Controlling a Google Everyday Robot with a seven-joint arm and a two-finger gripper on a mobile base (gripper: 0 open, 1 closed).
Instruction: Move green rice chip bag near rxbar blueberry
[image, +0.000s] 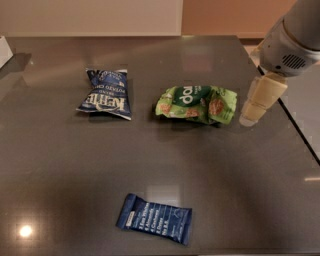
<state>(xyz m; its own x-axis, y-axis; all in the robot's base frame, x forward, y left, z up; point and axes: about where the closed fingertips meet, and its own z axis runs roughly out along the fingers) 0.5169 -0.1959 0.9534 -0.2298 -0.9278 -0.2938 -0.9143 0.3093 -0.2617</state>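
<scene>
The green rice chip bag lies crinkled on the dark table, right of centre, with a dark green round patch and white "pop" lettering. The rxbar blueberry is a small flat dark-blue wrapper with white text, near the front edge, well below the bag. My gripper hangs from the grey arm at the upper right, just right of the bag's right end and well above the table surface. It holds nothing that I can see.
A dark blue Kettle chip bag lies at the left of the table. The table's right edge runs diagonally close behind the gripper. A white object sits at the far left edge.
</scene>
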